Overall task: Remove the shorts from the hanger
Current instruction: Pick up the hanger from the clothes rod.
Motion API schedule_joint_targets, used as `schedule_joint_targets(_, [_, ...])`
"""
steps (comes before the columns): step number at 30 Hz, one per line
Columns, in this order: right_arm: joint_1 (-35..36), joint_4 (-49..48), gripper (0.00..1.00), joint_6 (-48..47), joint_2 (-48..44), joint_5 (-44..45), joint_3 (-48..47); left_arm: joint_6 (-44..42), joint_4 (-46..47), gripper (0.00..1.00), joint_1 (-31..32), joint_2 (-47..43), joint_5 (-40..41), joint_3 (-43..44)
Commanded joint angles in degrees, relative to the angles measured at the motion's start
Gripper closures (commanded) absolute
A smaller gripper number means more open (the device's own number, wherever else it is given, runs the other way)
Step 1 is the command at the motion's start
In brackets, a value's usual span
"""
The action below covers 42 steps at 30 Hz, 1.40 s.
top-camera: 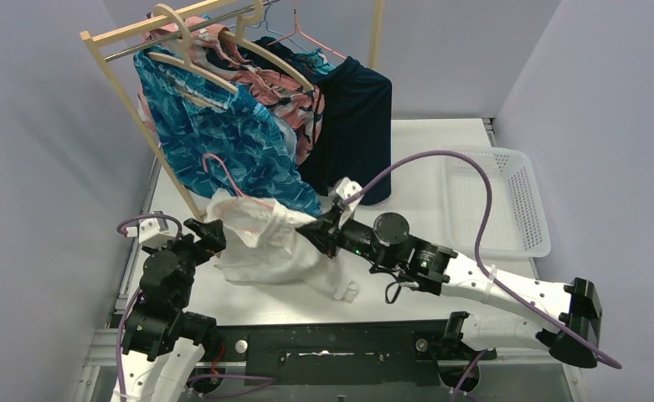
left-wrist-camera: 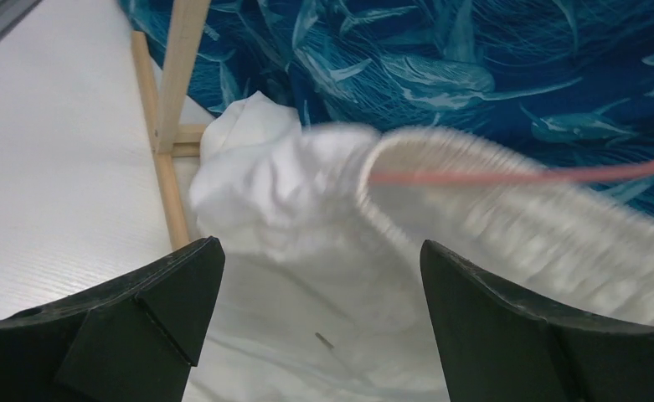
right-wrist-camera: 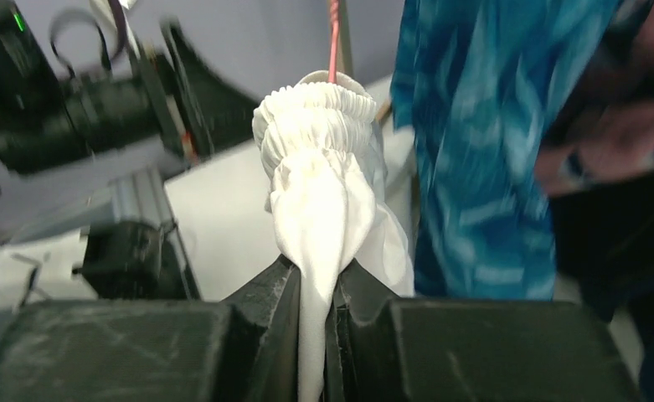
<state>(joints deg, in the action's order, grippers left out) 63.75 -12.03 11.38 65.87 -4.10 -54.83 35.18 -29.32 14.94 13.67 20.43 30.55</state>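
Right wrist: right fingers (right-wrist-camera: 269,314) clamped on white shorts (right-wrist-camera: 319,193); left fingers (left-wrist-camera: 168,289) apart.

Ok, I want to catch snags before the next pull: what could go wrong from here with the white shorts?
1. The right gripper pinches only a thin fold of the white shorts, so the fabric may slip out under a pull.
2. The pink hanger sits inside the waistband while the left gripper is open and holds nothing, so the hanger might drag along.
3. The blue patterned shorts hang close behind and could catch the hanger.
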Motion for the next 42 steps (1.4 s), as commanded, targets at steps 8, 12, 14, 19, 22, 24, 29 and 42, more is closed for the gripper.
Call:
schedule_joint_targets(8, [-0.5,-6.0,1.00,19.6,-24.3,2.7,28.8,-3.7,7.3,0.10,0.7,2.7,-22.8,1.0])
schedule_joint_targets(12, [-0.3,-3.7,1.00,20.9,-29.1,2.7,31.5,0.5,11.2,0.13,0.7,9.0,-34.5,-0.1])
schedule_joint_targets(14, [-0.4,-2.1,1.00,21.0,-30.4,3.2,32.2,2.8,12.5,0.15,0.7,12.0,-40.4,-0.3])
schedule_joint_targets(19, [-0.8,-0.3,1.00,19.6,-29.4,3.2,31.2,7.2,16.6,0.18,0.9,15.2,-47.0,-0.8])
schedule_joint_targets(22, [-0.9,-0.1,1.00,19.1,-26.8,2.1,29.9,8.2,20.0,0.19,1.0,16.0,-46.4,-1.0])
schedule_joint_targets(24, [-0.9,-0.9,1.00,19.2,-25.0,0.2,29.4,9.6,23.5,0.21,1.3,17.4,-46.6,-1.5])
schedule_joint_targets(29, [-1.0,-4.1,1.00,19.0,-22.0,-3.8,29.0,9.1,26.9,0.26,4.2,24.5,-44.6,-0.8])
schedule_joint_targets(42, [-1.4,2.0,1.00,19.1,-17.9,-9.6,25.2,3.7,26.0,0.49,7.9,24.1,-31.9,-2.4])
